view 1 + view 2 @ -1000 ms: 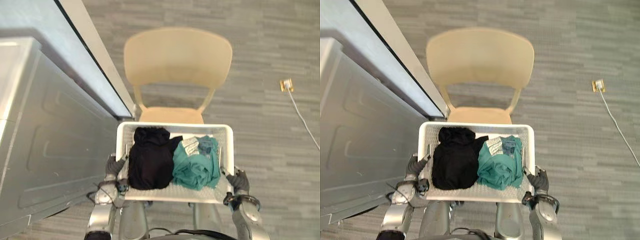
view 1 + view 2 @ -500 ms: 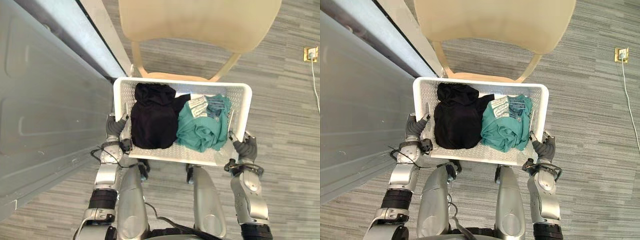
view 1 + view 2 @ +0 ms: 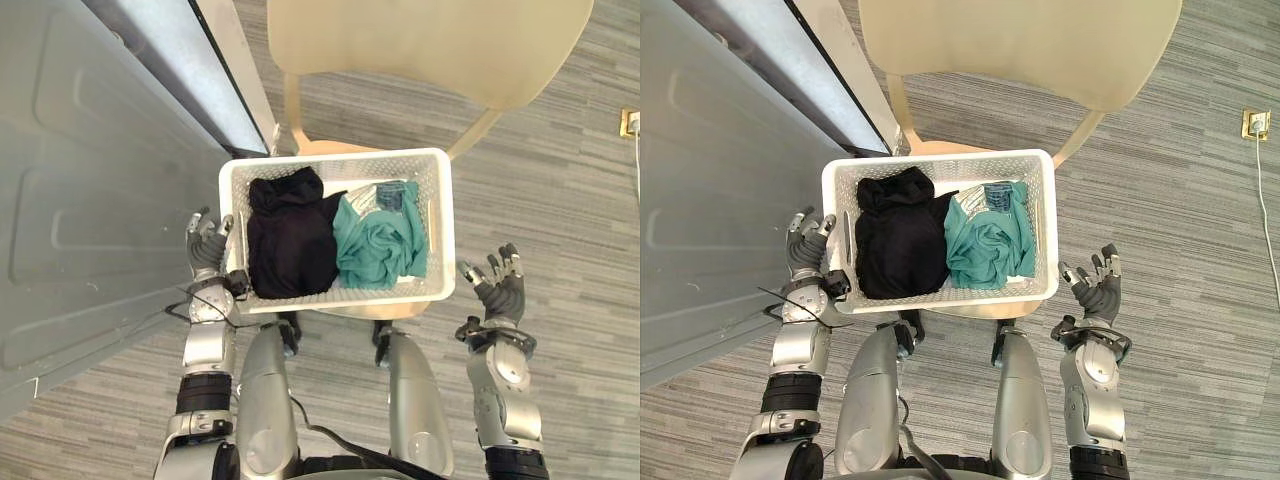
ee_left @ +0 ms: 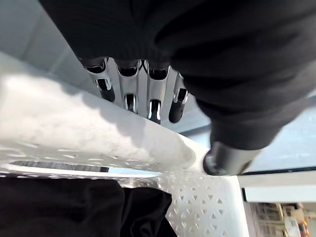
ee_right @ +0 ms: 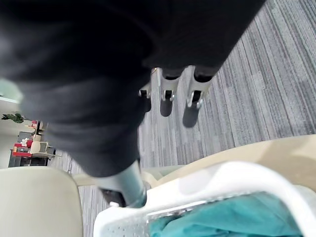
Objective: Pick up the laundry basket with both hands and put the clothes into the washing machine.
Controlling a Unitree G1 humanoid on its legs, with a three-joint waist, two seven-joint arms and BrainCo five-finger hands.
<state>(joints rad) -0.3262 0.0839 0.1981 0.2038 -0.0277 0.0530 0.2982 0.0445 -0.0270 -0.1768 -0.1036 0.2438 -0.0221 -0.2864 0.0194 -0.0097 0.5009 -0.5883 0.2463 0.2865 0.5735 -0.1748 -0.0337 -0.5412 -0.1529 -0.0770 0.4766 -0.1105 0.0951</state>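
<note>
The white laundry basket (image 3: 441,225) now stands on the seat of the beige chair (image 3: 430,45), and the 2 hands have let it go. Earlier both hands were curled against the side walls of the basket and carried it. Now both are open.

The left hand (image 3: 205,245) is just beside the left wall of the basket, with its fingers (image 4: 131,94) straight and spread. In the left wrist view they reach along the white rim, but I cannot tell if they touch it. The right hand (image 3: 500,290) is on the right side of the basket and clearly apart from it, palm turned toward the basket, fingers straight and holding nothing. In the right wrist view its fingers point at the grey floor (image 3: 560,200) beyond the basket rim.

The clothes have stayed inside the basket. The black garment (image 3: 288,235) fills the left half and the teal garment (image 3: 378,240) lies in the right half, touching it. The grey metal machine (image 3: 90,200) is left of the basket, near the left hand.
</note>
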